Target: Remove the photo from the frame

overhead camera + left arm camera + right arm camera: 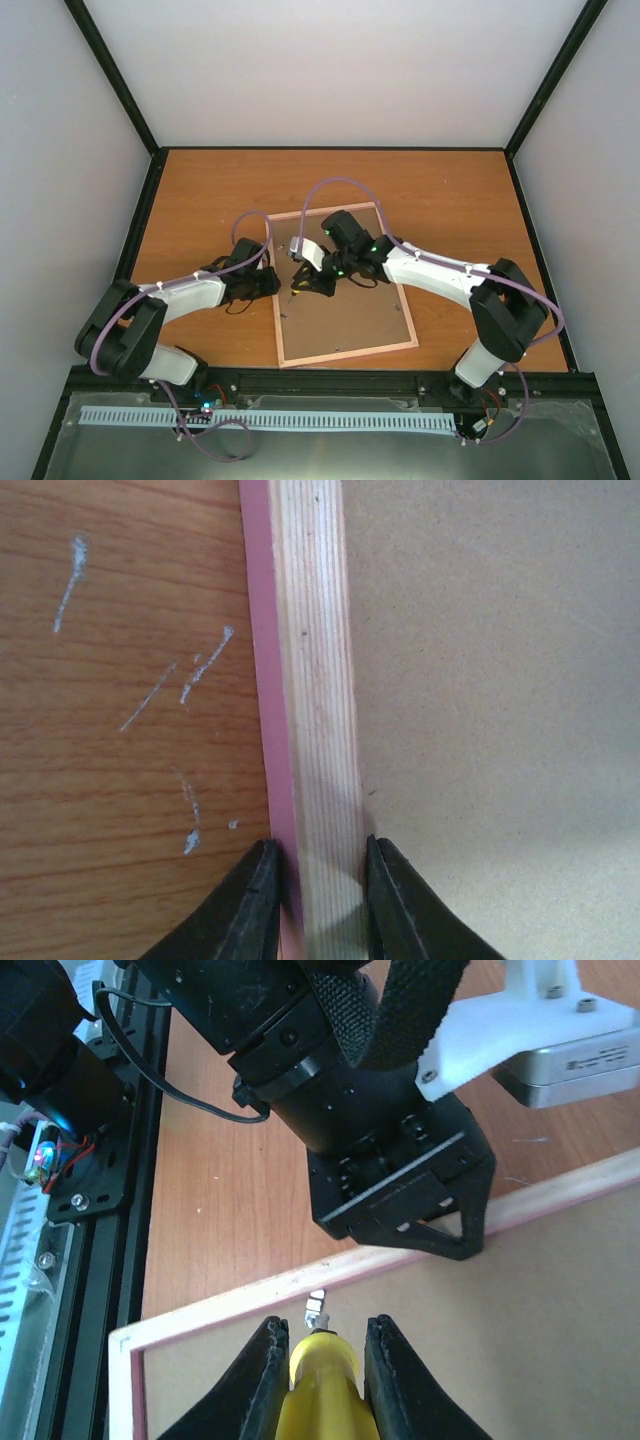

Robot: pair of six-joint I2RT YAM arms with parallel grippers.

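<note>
The frame (345, 352) lies face down on the table, pale wood edge up, with the brown backing board (345, 315) filling it. The photo is hidden beneath the board. My left gripper (266, 283) is shut on the frame's left rail (312, 680), one finger on each side, pink border outside. My right gripper (308, 280) is shut on a yellow-handled tool (320, 1380). The tool's tip is still short of a small metal tab (316, 1308) on the board beside the rail (230, 1305), close to the left gripper's body (400, 1190).
Wooden table (200, 190) with pale scratch marks (190, 680) left of the frame. A black metal rail (330, 382) and a white cable duct (270, 420) run along the near edge. Grey enclosure walls with black posts (110, 75) surround the table.
</note>
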